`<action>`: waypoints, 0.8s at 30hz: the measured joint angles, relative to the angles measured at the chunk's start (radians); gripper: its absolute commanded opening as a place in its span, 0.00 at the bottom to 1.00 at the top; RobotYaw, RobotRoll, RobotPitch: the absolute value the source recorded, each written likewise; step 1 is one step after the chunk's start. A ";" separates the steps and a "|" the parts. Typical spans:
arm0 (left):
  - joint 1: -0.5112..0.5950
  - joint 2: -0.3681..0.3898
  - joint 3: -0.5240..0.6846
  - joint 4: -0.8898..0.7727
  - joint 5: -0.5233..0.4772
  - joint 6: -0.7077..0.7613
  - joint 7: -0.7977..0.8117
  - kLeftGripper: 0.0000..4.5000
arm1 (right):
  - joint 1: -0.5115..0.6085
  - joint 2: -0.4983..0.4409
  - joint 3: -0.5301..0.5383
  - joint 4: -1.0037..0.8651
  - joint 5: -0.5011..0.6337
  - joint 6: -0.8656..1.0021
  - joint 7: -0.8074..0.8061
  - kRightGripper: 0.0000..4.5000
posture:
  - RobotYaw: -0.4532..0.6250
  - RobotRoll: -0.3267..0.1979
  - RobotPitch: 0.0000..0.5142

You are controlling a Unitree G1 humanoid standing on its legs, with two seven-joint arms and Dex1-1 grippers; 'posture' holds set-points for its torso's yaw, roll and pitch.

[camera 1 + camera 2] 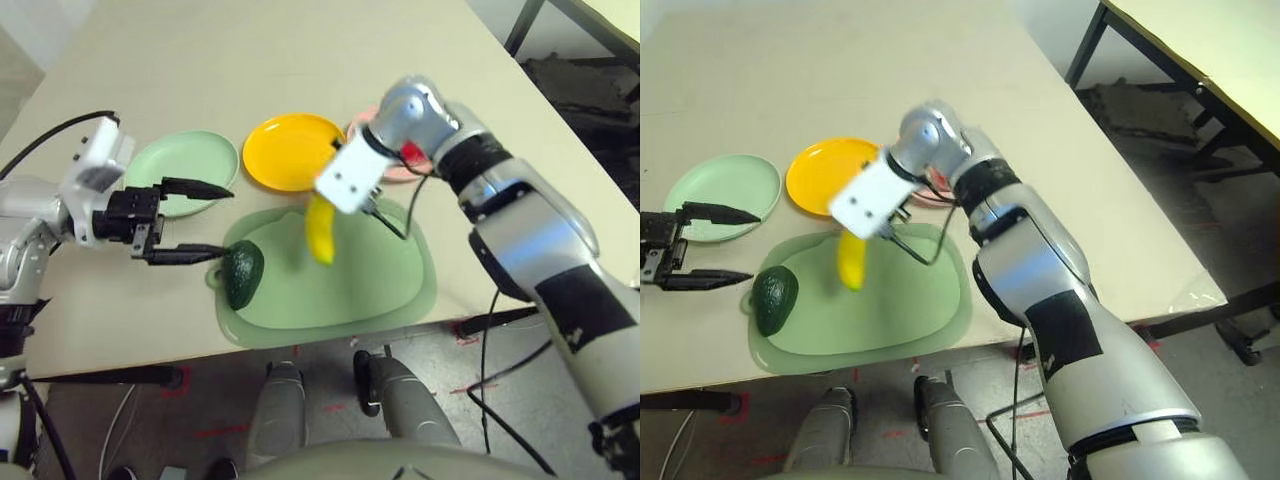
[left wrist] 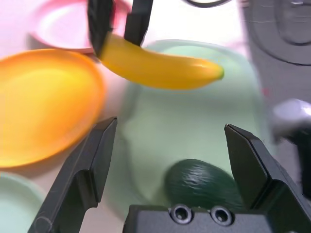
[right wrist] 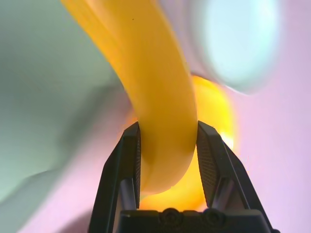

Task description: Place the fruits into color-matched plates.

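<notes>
Looked down on a pale beige table [image 1: 200,60], with dark floor past its edge. Saw a green cutting mat [image 1: 370,285] near the front, and a mint green plate [image 1: 180,160] and a yellow plate [image 1: 290,150] just behind it. Found the dark green avocado [image 1: 242,272] lying on the mat's left end. Found the yellow banana [image 1: 320,232] hanging above the mat, off the surface, near the yellow plate. Found the left gripper [image 1: 228,220] just beside the avocado, spread wide, holding nothing.

Through the left wrist, saw the avocado low between those wide-apart fingers [image 2: 82,174]. Saw the pink plate [image 2: 58,24] farther off, and the right gripper [image 2: 116,43] pinching the banana by one end.

Through the right wrist, saw both fingers pressed on the banana's curved sides. Judged the toy light, stiff and smooth, so likely to swing or slip in an end hold. Better pinched nearer the middle.
</notes>
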 measured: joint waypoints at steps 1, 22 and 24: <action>-0.006 -0.006 0.000 0.007 0.012 -0.002 0.023 1.00 | 0.000 0.004 0.000 0.022 -0.020 0.021 -0.069 0.36 | 0.52 0.62 0.41; 0.024 -0.012 0.042 0.033 0.047 -0.028 0.061 1.00 | 0.049 0.018 0.003 0.115 -0.167 0.206 -0.450 0.99 | 0.54 0.62 0.43; 0.023 -0.012 0.041 0.033 0.047 -0.031 0.056 1.00 | 0.049 0.014 0.002 0.115 -0.167 0.203 -0.447 0.99 | 0.54 0.62 0.42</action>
